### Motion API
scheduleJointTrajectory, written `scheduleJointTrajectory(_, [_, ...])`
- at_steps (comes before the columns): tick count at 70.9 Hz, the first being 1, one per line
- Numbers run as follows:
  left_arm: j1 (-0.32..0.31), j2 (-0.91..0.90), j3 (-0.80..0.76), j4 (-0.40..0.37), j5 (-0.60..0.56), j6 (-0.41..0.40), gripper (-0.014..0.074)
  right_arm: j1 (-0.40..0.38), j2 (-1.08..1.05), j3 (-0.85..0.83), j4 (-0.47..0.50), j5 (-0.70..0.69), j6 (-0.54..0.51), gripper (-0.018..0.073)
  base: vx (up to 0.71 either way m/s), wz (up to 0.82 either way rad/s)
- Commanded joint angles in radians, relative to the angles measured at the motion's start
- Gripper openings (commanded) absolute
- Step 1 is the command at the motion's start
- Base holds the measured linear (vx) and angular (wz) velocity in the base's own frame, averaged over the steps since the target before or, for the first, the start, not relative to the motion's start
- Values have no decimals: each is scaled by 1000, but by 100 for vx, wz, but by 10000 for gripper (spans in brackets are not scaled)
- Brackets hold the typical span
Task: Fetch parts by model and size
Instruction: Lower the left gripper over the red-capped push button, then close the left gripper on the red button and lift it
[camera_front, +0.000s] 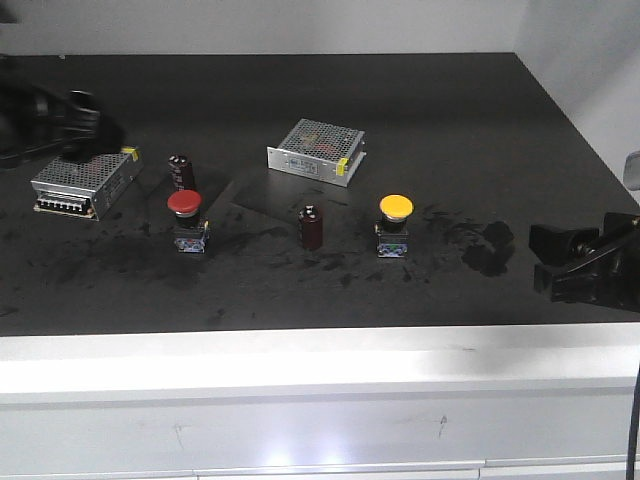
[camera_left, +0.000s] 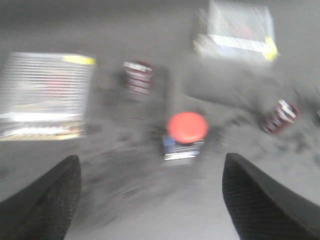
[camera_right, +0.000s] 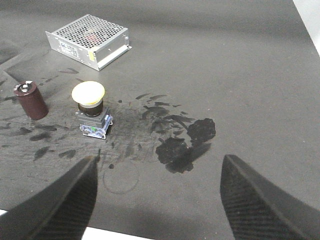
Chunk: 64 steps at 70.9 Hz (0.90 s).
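Hovering above the dark tabletop (camera_front: 450, 110) with nothing held, the left arm looks to be at the reaching step, before any pick, while the right arm waits still. The left arm (camera_front: 55, 120) sits at the far left. The left jaws are spread wide in the blurred left wrist view, and the red switch (camera_left: 186, 131) stands upright ahead of them, roughly centred in the gap. The right arm (camera_front: 585, 258) sits at the right edge, and the right jaws are likewise wide open and empty. The yellow switch (camera_right: 90, 107) stands ahead of them but off to one side, near a maroon capacitor (camera_right: 30, 100). Next, the left arm probably needs to come forward and down, centre its jaws on the blocky base under the red cap, and steer clear of the capacitors and the mesh-topped boxes (camera_front: 317, 150), while the right arm stays where it is.
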Motion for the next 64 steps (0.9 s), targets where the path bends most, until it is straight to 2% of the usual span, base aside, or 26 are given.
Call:
scheduleJointTrajectory(1, [-47, 70, -120, 8, 6, -17, 540, -1, -6, -34, -9, -77, -5, 505, 0, 0])
scheduleJointTrajectory(11, [-96, 206, -239, 98, 77, -96, 540, -1, -6, -34, -9, -75, -5, 505, 0, 0])
scheduleJointTrajectory(21, [-125, 319, -341, 137, 145, -111, 540, -1, -6, -34, -9, -75, -5, 505, 0, 0])
scheduleJointTrajectory(30, [-129, 390, -397, 139, 175, -155, 540, -1, -6, -34, -9, -73, -5, 505, 0, 0])
scheduleJointTrajectory(64, [-133, 503, -411, 138, 224, -155, 519, -1, -6, -34, -9, -72, -5, 505, 0, 0])
